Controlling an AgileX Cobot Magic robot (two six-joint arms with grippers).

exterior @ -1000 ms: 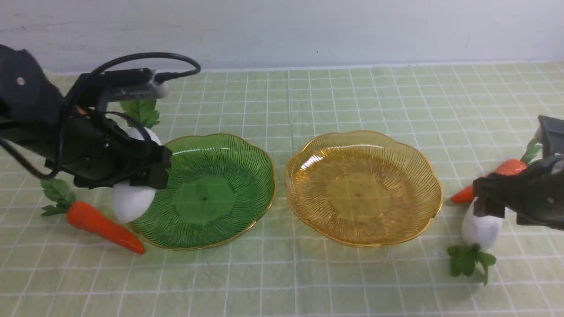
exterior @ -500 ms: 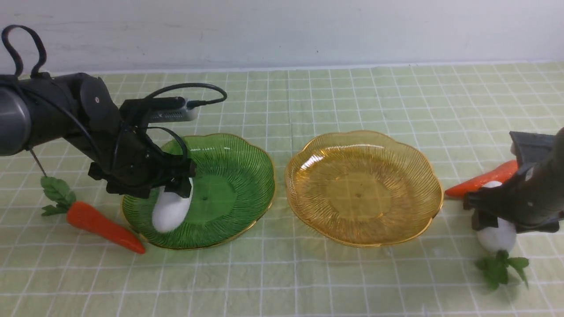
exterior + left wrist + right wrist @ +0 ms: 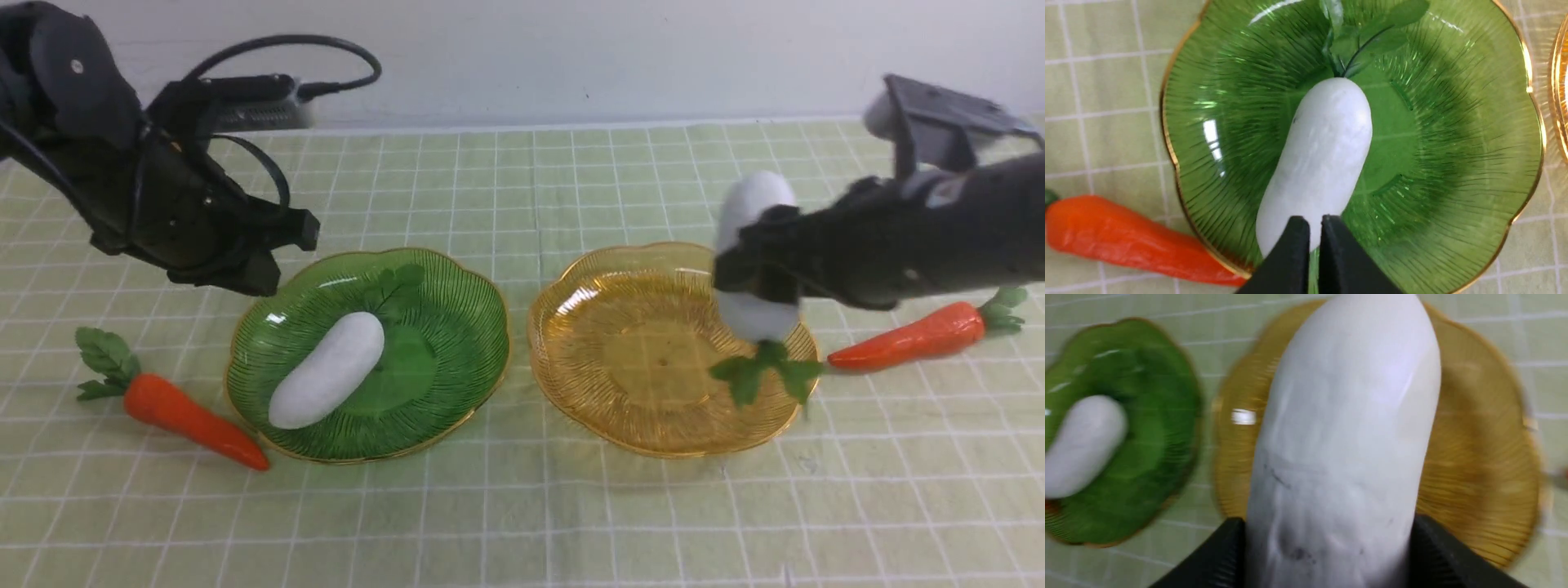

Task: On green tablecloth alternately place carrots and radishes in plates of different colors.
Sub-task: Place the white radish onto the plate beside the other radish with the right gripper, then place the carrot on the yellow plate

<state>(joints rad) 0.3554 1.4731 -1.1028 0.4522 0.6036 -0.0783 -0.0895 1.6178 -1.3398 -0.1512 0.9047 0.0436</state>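
Lifted since before, my left claw (image 3: 1313,228) is closed and empty — its radish (image 3: 1323,155) lies below it in the green plate (image 3: 1453,122). My right claw (image 3: 758,278) grips the other radish (image 3: 751,200) above the amber plate (image 3: 629,351), near its rim — dropped here, it may roll off.

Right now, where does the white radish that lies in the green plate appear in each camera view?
Front view: the radish lies in the green plate, on the robot's left side.
Left wrist view: middle of the picture, just beyond the left hand.
Right wrist view: blurred, at the picture's edge, beside the second radish that the right hand grips.
Shared landmark: the green plate under it, seen in all three views.
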